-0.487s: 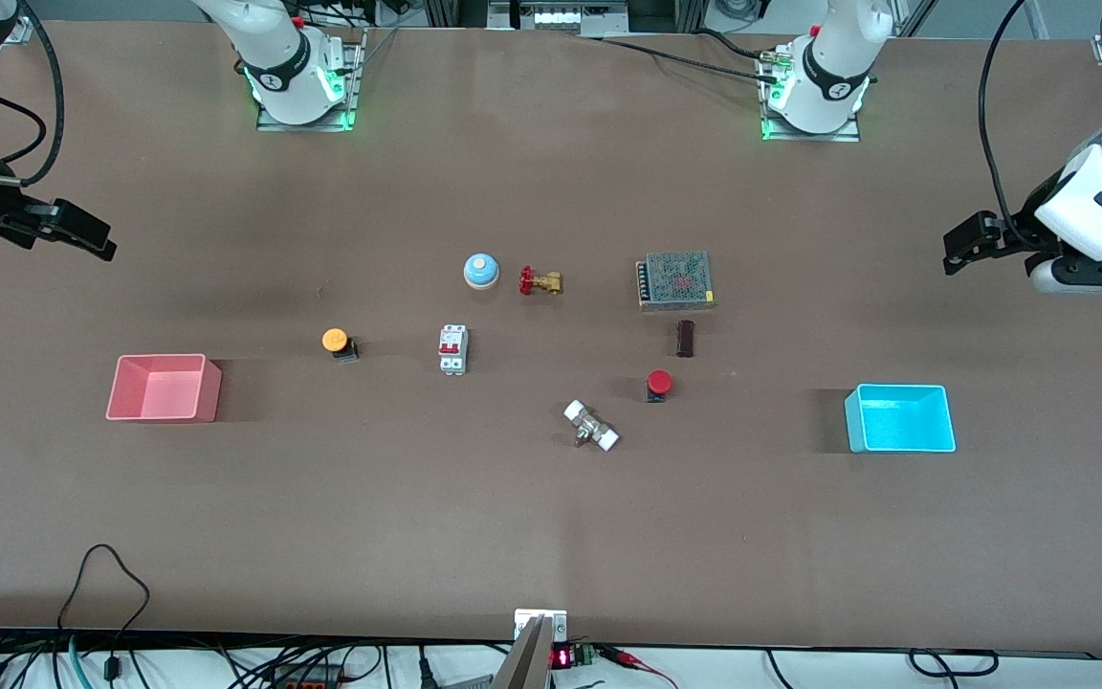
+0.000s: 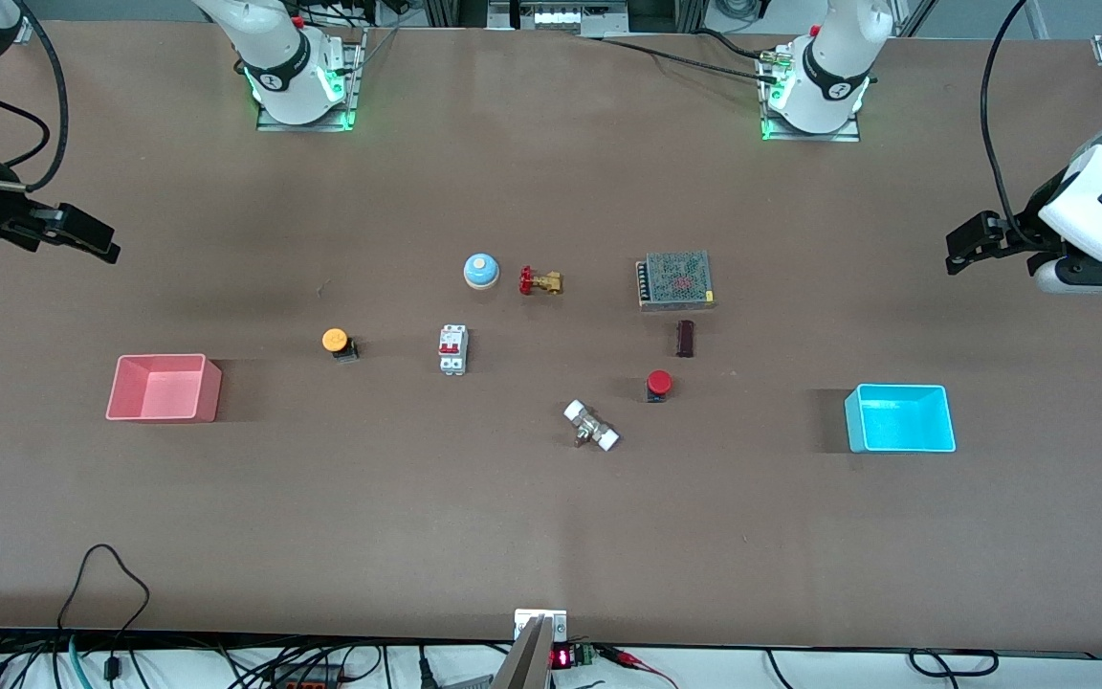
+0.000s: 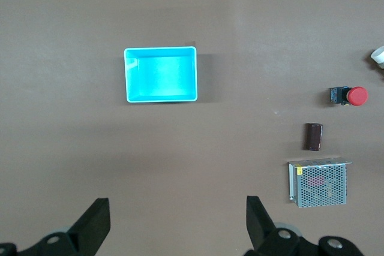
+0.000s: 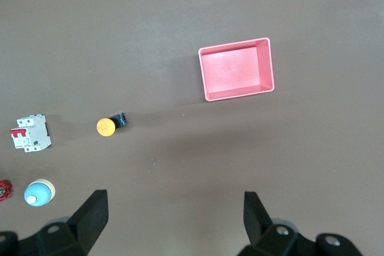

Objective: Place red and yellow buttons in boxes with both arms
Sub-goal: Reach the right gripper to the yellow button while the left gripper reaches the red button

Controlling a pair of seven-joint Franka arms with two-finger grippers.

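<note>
Brown counter (image 2: 551, 536) with both arms raised at its ends. The left pincer (image 2: 977, 241) hangs wide and empty over the counter's edge at the left arm's end; the right pincer (image 2: 73, 233) hangs likewise wide and empty at the right arm's end. Each looks poised above its own share of work. The red mushroom-capped push-button (image 2: 659, 385) stands on the counter toward the cyan open plastic tray (image 2: 900, 418), well apart from it; the orange-yellow capped push-button (image 2: 337, 342) stands near the pink open plastic tray (image 2: 164, 388). Both trays hold nothing. Between the buttons lie a white circuit breaker (image 2: 452, 349) and a blue domed bell (image 2: 480, 271), which are distractors.
</note>
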